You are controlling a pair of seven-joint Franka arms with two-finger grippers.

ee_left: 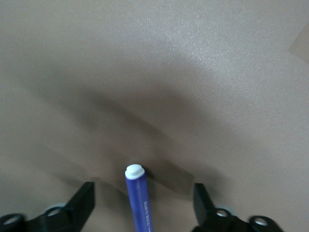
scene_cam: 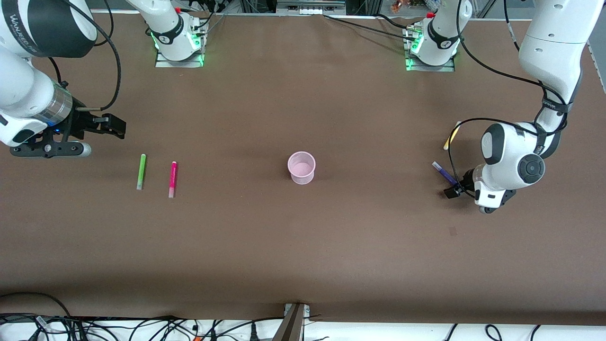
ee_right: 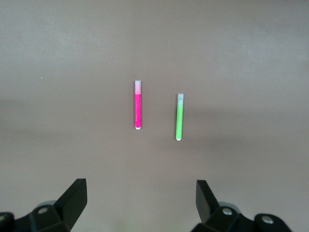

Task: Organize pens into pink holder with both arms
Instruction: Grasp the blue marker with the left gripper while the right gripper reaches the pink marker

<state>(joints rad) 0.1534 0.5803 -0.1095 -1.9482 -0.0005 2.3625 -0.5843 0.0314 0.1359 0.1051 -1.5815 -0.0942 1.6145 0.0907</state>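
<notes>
Progress: since all four pens are seen on the table (scene_cam: pixel 303 246) and none in the pink holder (scene_cam: pixel 301 167), nothing is judged done; four placements are left.
Pink holder: placed upright and empty at mid-table, well apart from every pen.
Lime green pen (scene_cam: pixel 141 171), magenta pen (scene_cam: pixel 173 179): laid side by side toward the right arm's end.
Yellow pen (scene_cam: pixel 451 136), purple pen (scene_cam: pixel 443 172): laid toward the left arm's end.
Left gripper (ee_left: pixel 144 205): lowered at the purple pen; jaws are spread wide either side of it, not touching.
Right gripper (ee_right: pixel 140 203): held near the table edge at the right arm's end, beside the lime pen; jaws wide apart, nothing grasped.
</notes>
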